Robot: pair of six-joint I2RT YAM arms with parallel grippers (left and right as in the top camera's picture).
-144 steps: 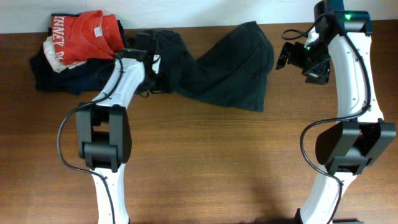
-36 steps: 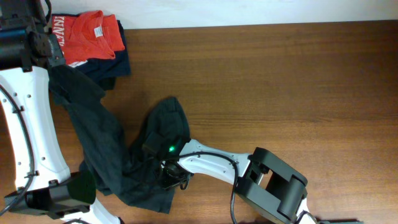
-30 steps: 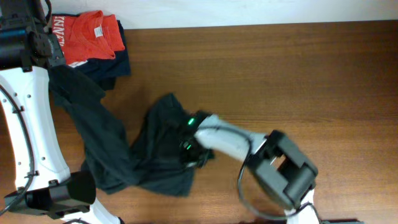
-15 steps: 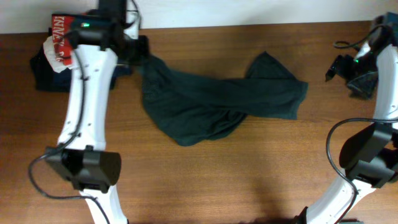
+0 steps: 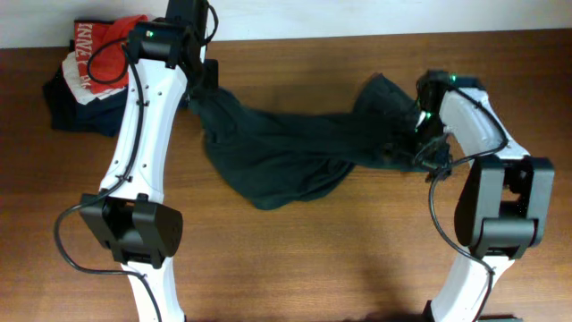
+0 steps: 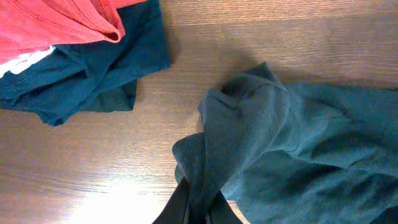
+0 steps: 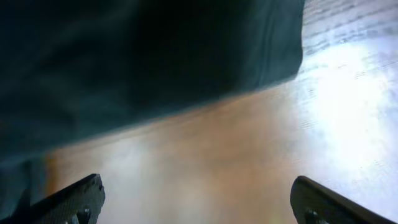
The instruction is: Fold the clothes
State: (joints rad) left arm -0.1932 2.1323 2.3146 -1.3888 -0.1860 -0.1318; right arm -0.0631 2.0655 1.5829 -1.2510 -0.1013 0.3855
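The clothes [image 5: 295, 148], a very dark T-shirt, lie crumpled and stretched across the middle of the table. My left gripper [image 5: 198, 85] is at the shirt's upper left end. In the left wrist view that gripper [image 6: 194, 211] is shut on a bunched corner of the clothes [image 6: 292, 143]. My right gripper [image 5: 424, 150] sits at the shirt's right edge. Seen from the right wrist, this gripper [image 7: 199, 202] is open wide, with only bare wood between its fingers [image 7: 78, 196]. The edge of the clothes [image 7: 155, 56] lies just beyond them.
A red-orange shirt [image 5: 107, 49] lies on dark navy folded garments [image 5: 76, 103] at the table's back left corner, close behind my left gripper. The same pile [image 6: 68, 68] fills the top left of the left wrist view. A white wall runs along the table's far edge.
My right gripper has come in from the far right edge of the table to the shirt's right edge, jaws wide. The left gripper keeps its hold near the pile.
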